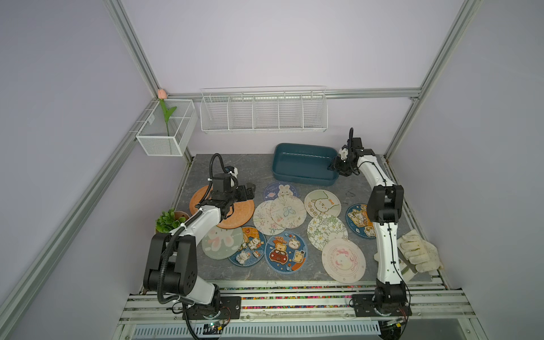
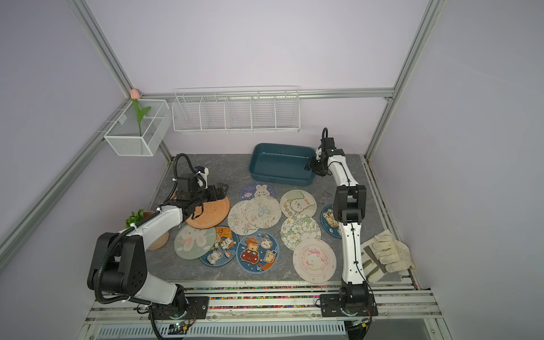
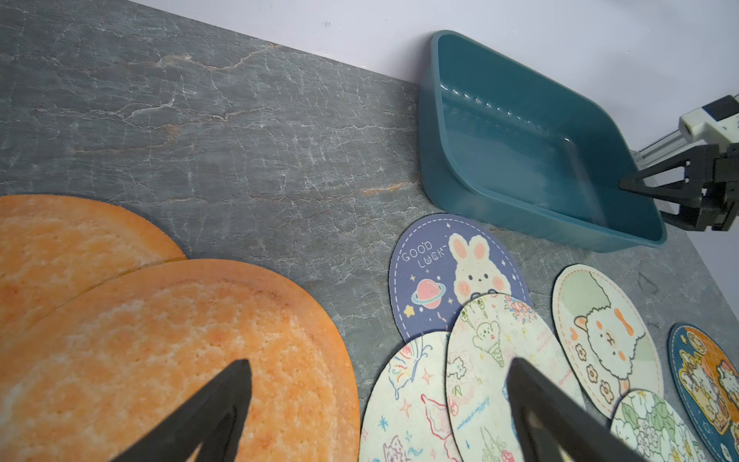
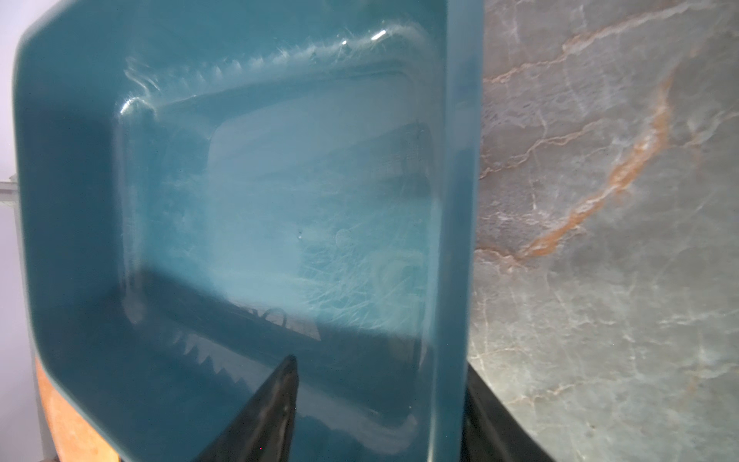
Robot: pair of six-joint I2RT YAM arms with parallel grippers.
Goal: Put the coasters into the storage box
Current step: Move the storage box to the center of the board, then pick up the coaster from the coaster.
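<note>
the storage box [image 1: 300,163] sits empty at the far edge of the grey stone-look table [image 1: 253,167], and all the coasters lie spread on the table nearer the robot, several overlapping. the right gripper [image 1: 332,168] is at the box's right end wall, one finger inside and one outside. in the right wrist view the inner finger stands clear of the wall, so the jaws are parted and hold nothing. the left gripper [image 3: 380,366] is released and spread wide, empty, hovering well above the edge of the upper orange coaster [image 3: 200,340], which overlaps a second orange coaster [image 3: 60,240]. the likely step is a first pick here: come down on the free edge facing the butterfly coaster [image 3: 404,400], slip one finger under and pinch only the top disc. the left arm is folded forward, its wrist pitched down towards the table; the right arm is stretched far out, its wrist turned towards the box.
</note>
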